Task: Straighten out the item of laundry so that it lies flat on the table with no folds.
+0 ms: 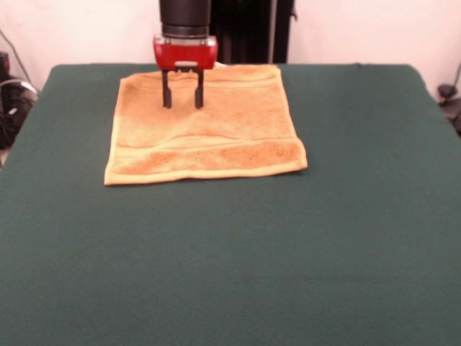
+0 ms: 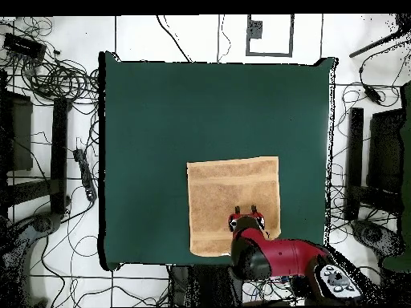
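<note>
I have the gripper (image 1: 183, 97) hanging just over the towel (image 1: 216, 133), near its middle, its two fingers parted and holding nothing. The towel lies almost flat on the green worktop (image 1: 288, 252), spreading out under the gripper, with a slight ridge across it. I see no label or writing anywhere.

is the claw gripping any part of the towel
No, the claw hangs open over the middle of the towel, its two fingers apart with no cloth between them.
</note>
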Motion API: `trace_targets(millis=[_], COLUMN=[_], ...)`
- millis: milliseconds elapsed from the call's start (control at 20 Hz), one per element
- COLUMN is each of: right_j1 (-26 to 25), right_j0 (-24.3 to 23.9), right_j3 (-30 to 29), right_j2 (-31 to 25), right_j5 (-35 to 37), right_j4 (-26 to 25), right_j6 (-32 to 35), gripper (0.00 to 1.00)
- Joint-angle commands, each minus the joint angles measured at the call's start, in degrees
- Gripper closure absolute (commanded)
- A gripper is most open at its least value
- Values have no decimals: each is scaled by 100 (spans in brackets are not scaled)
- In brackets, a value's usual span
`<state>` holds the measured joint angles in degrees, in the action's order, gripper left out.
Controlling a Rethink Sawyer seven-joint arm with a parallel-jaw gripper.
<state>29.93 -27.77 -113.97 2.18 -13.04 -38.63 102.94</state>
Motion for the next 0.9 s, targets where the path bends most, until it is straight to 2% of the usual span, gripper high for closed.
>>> trace_targets(millis=[50, 250, 500, 700, 800, 900], right_j1=[-365, -517, -696, -868, -1106, -1416], right_j0=[380, 312, 280, 278, 477, 306], right_j3=[840, 972, 1160, 1301, 1484, 1518], right_j2=[-342, -435, -507, -530, -272, -417], right_j5=[-416, -481, -192, 493, 912, 1260], right_j4=[437, 324, 351, 415, 481, 564], right_j6=[783, 740, 744, 625, 482, 482], gripper=[0, 0, 0, 0, 0, 0])
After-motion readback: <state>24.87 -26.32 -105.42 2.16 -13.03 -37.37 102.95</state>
